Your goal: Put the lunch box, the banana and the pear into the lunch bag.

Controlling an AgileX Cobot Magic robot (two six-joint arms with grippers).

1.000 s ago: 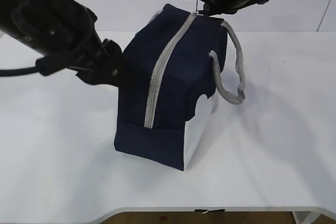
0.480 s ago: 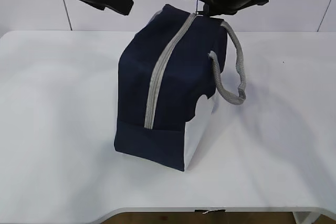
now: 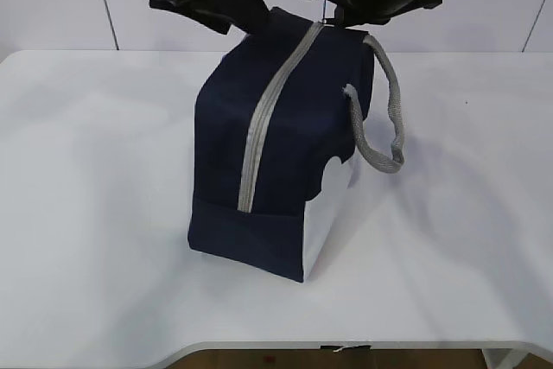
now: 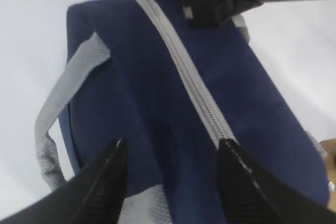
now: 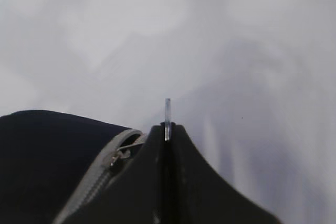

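The navy lunch bag (image 3: 276, 153) stands on the white table with its grey zipper (image 3: 263, 118) closed along the top and front. My right gripper (image 3: 333, 13) is at the bag's far top end. In the right wrist view it (image 5: 167, 128) is shut on the thin zipper pull tab (image 5: 167, 111), beside the slider (image 5: 123, 153). My left gripper (image 3: 246, 16) hovers at the bag's far left top. In the left wrist view it (image 4: 173, 142) is open and empty over the bag's top (image 4: 131, 93). The lunch box, banana and pear are out of view.
A grey rope handle (image 3: 384, 127) hangs on the bag's right side, and another shows in the left wrist view (image 4: 58, 108). A white cloud-edged patch (image 3: 328, 205) covers the lower right side. The white table (image 3: 104, 213) surrounds the bag; its front edge is near.
My left arm rose from the bag's left side and swung right, over the bag's far top. The right gripper and the bag have not moved.
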